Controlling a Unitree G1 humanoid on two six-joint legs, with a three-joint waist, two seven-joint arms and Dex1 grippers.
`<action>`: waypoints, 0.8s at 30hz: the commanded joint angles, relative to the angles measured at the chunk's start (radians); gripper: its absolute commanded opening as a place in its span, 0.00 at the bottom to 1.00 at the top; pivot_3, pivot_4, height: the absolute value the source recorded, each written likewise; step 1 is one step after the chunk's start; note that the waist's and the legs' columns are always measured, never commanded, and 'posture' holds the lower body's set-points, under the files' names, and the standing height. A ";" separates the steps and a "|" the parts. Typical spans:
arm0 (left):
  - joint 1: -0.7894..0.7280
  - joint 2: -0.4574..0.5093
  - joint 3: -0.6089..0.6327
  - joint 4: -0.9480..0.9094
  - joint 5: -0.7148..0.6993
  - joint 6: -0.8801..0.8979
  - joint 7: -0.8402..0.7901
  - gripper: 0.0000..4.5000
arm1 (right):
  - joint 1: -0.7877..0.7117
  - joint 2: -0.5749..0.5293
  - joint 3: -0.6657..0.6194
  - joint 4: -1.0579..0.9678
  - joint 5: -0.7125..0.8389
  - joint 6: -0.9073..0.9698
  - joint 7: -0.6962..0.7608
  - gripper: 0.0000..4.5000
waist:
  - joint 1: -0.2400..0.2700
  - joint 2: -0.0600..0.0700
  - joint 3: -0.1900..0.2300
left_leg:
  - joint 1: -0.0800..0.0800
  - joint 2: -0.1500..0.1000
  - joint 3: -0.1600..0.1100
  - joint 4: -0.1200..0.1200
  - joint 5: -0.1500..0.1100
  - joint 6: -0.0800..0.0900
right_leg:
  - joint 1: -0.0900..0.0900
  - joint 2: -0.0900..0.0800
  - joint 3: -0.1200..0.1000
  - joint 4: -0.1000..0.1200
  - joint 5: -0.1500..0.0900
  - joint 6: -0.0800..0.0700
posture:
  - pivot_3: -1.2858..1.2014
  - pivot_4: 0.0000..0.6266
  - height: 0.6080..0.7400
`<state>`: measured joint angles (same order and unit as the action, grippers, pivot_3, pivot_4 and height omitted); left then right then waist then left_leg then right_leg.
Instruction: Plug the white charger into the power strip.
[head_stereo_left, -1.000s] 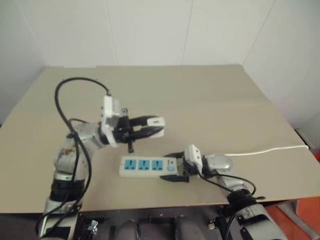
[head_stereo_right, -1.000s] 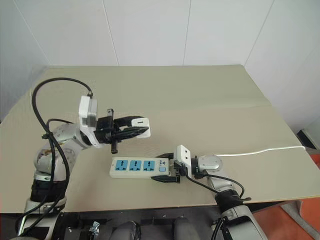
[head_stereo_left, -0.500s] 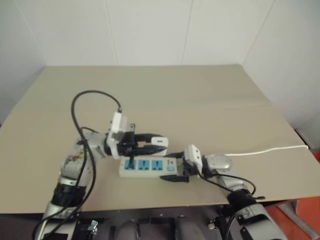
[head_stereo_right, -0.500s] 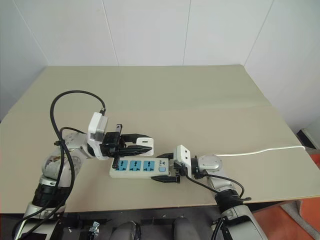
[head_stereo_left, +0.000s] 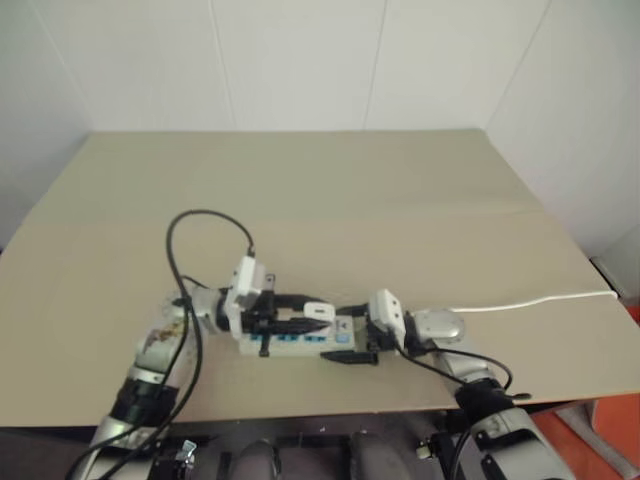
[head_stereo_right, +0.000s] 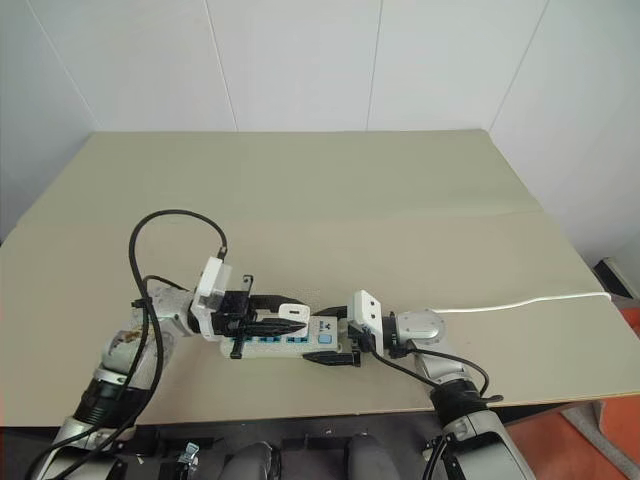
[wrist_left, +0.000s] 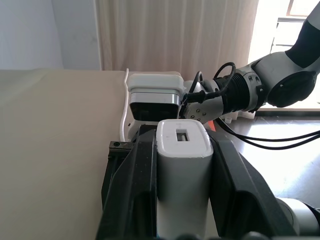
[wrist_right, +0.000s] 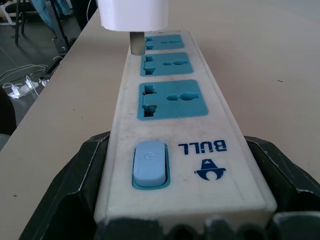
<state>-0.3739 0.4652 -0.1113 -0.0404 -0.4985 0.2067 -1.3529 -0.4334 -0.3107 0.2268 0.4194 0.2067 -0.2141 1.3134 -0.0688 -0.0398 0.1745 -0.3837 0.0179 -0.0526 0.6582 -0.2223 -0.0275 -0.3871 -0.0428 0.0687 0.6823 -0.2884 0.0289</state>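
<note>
- Left hand is clamped on the charger, just above the strip.
- Right hand grips the strip's switch end on the tabletop.

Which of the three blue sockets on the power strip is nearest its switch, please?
The socket right beside the blue switch, at the power strip's end clamped by the right gripper; the other two lie farther along.

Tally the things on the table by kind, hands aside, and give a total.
White charger: 1
Power strip: 1
Thin white cord: 1
Total: 3
</note>
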 joint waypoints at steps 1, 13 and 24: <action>-0.007 -0.013 -0.007 0.010 0.013 -0.042 0.005 0.22 | 0.020 0.001 0.027 -0.010 -0.006 0.007 0.012 0.77 | 0.000 0.000 0.000 | 0.000 0.000 0.000 0.000 0.000 0.000 | 0.000 0.000 0.000 0.000 0.000 0.000 | 0.52 0.24 1.00; 0.004 -0.018 -0.024 0.044 0.039 -0.080 0.011 0.22 | 0.024 -0.001 0.030 -0.018 -0.004 0.015 0.014 0.77 | 0.001 0.000 0.000 | -0.001 0.000 0.000 0.000 0.000 0.001 | 0.000 0.000 0.000 -0.002 0.000 0.000 | 0.52 0.24 1.00; 0.005 -0.020 -0.024 0.044 0.038 -0.080 0.014 0.22 | 0.024 -0.009 0.041 -0.032 0.000 0.057 0.029 0.77 | 0.003 0.000 0.000 | -0.001 0.000 0.000 -0.001 -0.001 0.001 | 0.000 0.000 0.000 -0.003 0.000 0.000 | 0.52 0.24 1.00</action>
<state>-0.3688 0.4474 -0.1351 0.0160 -0.4634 0.1481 -1.3425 -0.4261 -0.3239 0.2310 0.3934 0.2092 -0.1769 1.3202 -0.0657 -0.0398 0.1746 -0.3849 0.0177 -0.0525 0.6572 -0.2229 -0.0266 -0.3872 -0.0432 0.0687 0.6796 -0.2884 0.0289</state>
